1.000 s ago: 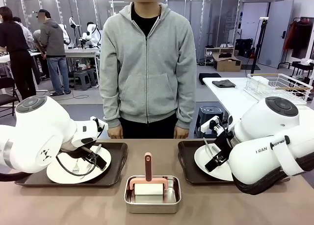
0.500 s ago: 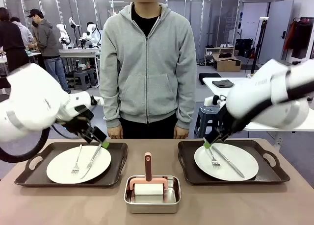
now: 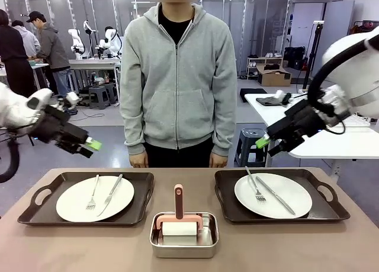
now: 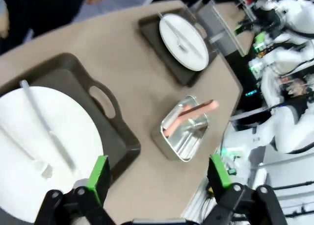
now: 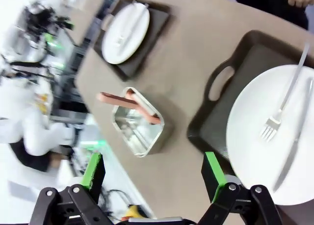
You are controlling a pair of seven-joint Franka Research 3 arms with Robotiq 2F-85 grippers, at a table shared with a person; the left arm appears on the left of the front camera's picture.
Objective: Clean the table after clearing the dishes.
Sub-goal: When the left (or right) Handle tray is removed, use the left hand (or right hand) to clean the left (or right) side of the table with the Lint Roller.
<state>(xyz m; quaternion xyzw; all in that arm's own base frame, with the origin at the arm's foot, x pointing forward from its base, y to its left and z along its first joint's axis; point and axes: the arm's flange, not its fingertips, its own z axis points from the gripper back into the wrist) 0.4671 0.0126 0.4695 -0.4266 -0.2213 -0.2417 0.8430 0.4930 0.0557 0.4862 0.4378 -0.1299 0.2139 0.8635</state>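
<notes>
Two white plates lie on dark handled trays on the brown table (image 3: 254, 248). The left plate (image 3: 95, 198) carries a fork and knife on the left tray (image 3: 35, 210); the right plate (image 3: 273, 195) does the same on the right tray (image 3: 325, 198). My left gripper (image 3: 92, 145) hangs open in the air above the left tray. My right gripper (image 3: 262, 143) is open too, raised above the right tray. In the left wrist view the open gripper (image 4: 157, 173) looks down on the near plate (image 4: 44, 151); the right wrist gripper (image 5: 154, 173) sees its plate (image 5: 274, 137).
A square steel pan (image 3: 183, 235) with a pink-handled tool (image 3: 179, 202) sits front centre between the trays. A person in a grey hoodie (image 3: 177, 82) stands at the far edge, hands (image 3: 139, 159) hanging by the table. A white table (image 3: 284, 115) stands behind on the right.
Both arms have risen from low over the plates and swung outward, grippers now high above the trays. Plates, cutlery and pan have not moved.
</notes>
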